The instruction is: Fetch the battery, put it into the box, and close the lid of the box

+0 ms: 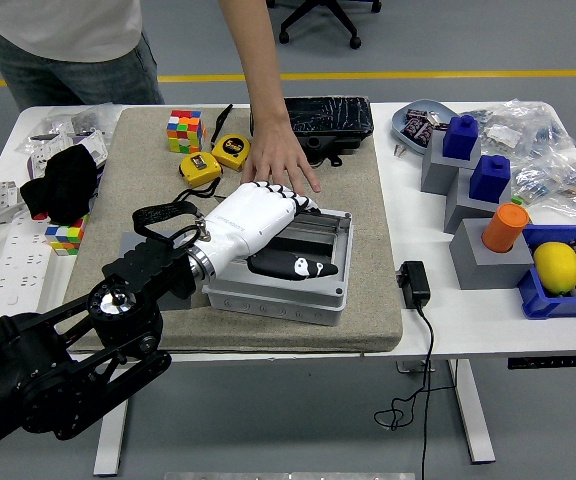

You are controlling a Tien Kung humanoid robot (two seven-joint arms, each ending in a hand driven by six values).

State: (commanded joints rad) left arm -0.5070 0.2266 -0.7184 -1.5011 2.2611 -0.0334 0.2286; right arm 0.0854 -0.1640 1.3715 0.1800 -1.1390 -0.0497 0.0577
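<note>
The left hand is laid over the open grey box on the mat, fingers bent down at the knuckles, nothing grasped. The black thumb is seen over the box. Beyond, a person's hand is pressed on the mat, near the box's far edge.

Two yellow tape measures, two colour cubes, two blue blocks, one lemon, one grey box, one person's hand.
</note>
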